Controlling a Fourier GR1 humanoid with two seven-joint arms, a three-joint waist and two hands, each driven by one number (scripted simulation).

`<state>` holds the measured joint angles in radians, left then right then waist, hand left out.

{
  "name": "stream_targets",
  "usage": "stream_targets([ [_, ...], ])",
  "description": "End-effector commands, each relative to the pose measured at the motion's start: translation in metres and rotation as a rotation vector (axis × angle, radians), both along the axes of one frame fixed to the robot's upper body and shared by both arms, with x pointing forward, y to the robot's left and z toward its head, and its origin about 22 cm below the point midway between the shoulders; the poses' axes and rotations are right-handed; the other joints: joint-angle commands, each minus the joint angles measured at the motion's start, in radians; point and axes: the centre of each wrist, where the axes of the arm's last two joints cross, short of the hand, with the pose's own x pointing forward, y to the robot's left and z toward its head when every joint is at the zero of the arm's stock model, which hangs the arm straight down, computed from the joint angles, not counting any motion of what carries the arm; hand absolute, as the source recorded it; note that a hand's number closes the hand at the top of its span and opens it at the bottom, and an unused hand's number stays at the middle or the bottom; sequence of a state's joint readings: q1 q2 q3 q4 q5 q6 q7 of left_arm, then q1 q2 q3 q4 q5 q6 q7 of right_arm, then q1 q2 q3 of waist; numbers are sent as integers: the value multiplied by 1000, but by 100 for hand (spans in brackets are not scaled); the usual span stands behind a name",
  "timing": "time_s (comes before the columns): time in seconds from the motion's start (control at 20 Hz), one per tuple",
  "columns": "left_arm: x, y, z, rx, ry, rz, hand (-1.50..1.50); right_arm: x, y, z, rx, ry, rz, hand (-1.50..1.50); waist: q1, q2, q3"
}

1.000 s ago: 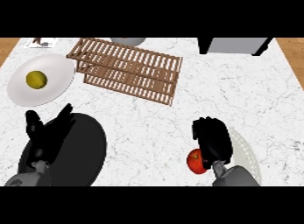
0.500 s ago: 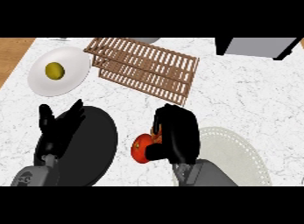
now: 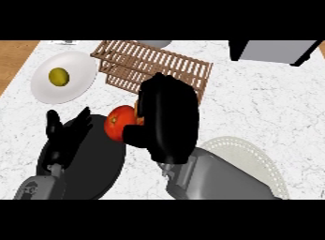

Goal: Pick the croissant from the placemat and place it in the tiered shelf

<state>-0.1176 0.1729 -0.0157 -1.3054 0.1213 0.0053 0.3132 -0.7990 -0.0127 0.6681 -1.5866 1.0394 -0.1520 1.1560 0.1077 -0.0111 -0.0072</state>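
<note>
My right hand (image 3: 166, 116) is curled round a red round fruit (image 3: 118, 123), which looks like a tomato rather than a croissant; only the fruit's left side shows. Hand and fruit hang just in front of the wooden slatted tiered shelf (image 3: 158, 66), at its near edge. The pale round placemat (image 3: 256, 158) lies at the lower right, partly under my right forearm, with nothing visible on it. My left hand (image 3: 64, 134) rests open, fingers up, at the lower left.
A black round plate (image 3: 92, 168) lies under my left hand. A white plate (image 3: 78, 70) with a yellow-green fruit (image 3: 59, 76) sits at the far left. A grey box (image 3: 272, 50) stands at the back right. Wooden floor borders the counter on both sides.
My right hand has carried the red fruit away from the placemat, up and left to the shelf's near edge. The left hand has stayed open over the black plate.
</note>
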Motion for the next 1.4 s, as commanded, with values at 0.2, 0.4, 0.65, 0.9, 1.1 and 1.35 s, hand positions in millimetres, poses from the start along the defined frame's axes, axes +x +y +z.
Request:
stream_targets([
  [0.2, 5, -4, 4, 0, -5, 7, 0, 16, 28, 84, 116, -12, -222, 150, -9, -1, 0],
  [0.4, 5, 10, 3, 4, -10, 11, 0, 32, 36, 116, 144, -29, -270, 150, -13, 6, 0],
  [0.65, 5, 5, 0, -1, -10, 21, 0, 40, 50, 165, 149, -58, -291, 150, -28, 9, 1],
  [0.9, 2, -4, 2, -7, -30, 20, 0, 71, 53, 172, 144, 6, -307, 150, -27, 18, 2],
  [1.1, -3, 5, -8, -4, -27, 33, 0, 82, 62, 172, 104, 52, -274, 150, -37, 20, 2],
  [1.35, -11, 16, 0, -8, -36, 49, 0, 115, 54, 158, 65, 70, -265, 150, -51, 21, 4],
])
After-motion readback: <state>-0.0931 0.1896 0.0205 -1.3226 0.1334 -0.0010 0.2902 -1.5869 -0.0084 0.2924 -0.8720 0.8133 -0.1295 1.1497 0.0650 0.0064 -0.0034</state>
